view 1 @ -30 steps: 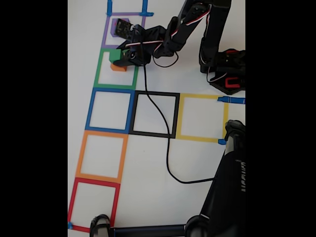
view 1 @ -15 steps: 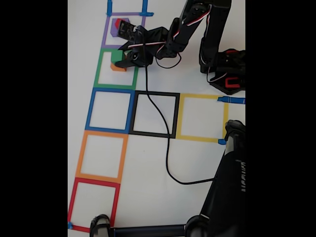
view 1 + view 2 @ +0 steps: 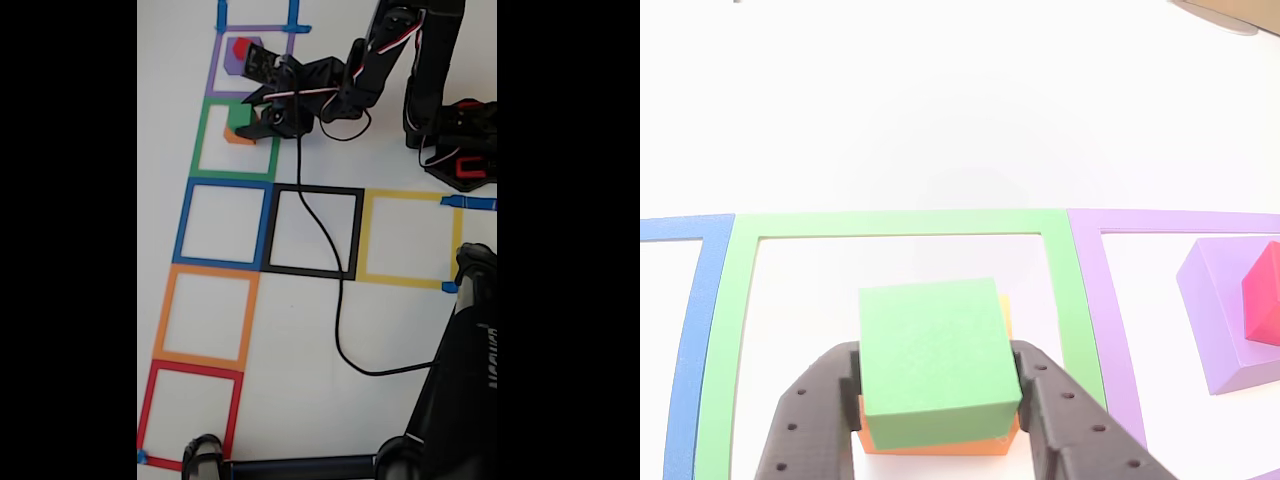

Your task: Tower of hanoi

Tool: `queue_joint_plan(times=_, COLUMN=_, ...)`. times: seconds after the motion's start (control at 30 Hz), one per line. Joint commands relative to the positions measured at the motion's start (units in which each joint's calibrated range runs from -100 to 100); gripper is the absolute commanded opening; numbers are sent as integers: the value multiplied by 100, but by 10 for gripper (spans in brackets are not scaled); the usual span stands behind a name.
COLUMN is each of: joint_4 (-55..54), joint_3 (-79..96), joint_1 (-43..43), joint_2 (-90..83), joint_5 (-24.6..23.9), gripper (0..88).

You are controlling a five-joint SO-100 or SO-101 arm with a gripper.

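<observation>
Green cube [image 3: 933,358] was seen stacked on orange cube [image 3: 940,442], both inside the green tape square [image 3: 895,222]. Gripper [image 3: 936,385] was set w/ fingers [image 3: 815,415] against both sides of green cube, pinching it, though firm contact couldn't be confirmed. Red cube [image 3: 1262,292] sat on purple cube [image 3: 1220,300] in the purple tape square [image 3: 1085,290] just beside. Step judged: green cube at grasp or release on orange. Next move prob. calls for a release and pull-back.

The green cube [image 3: 935,360] hides most of the orange cube [image 3: 940,442] (only edges show); the red cube [image 3: 1262,295] is cut off at right
</observation>
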Motion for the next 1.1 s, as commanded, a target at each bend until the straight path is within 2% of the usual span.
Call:
queue_joint_plan(times=0.0, joint_4=-149, joint_3=-85, joint_1=-69, joint_2=8, joint_5=36, gripper=62)
queue_joint_plan(times=0.5, joint_4=-149, joint_3=-267, joint_1=-59, joint_2=162, joint_5=36, gripper=69)
queue_joint_plan(times=0.7, joint_4=-158, joint_3=-267, joint_1=-50, joint_2=170, joint_5=36, gripper=202)
queue_joint_plan(times=1.07, joint_4=-174, joint_3=-267, joint_1=-117, joint_2=-129, joint_5=36, gripper=245)
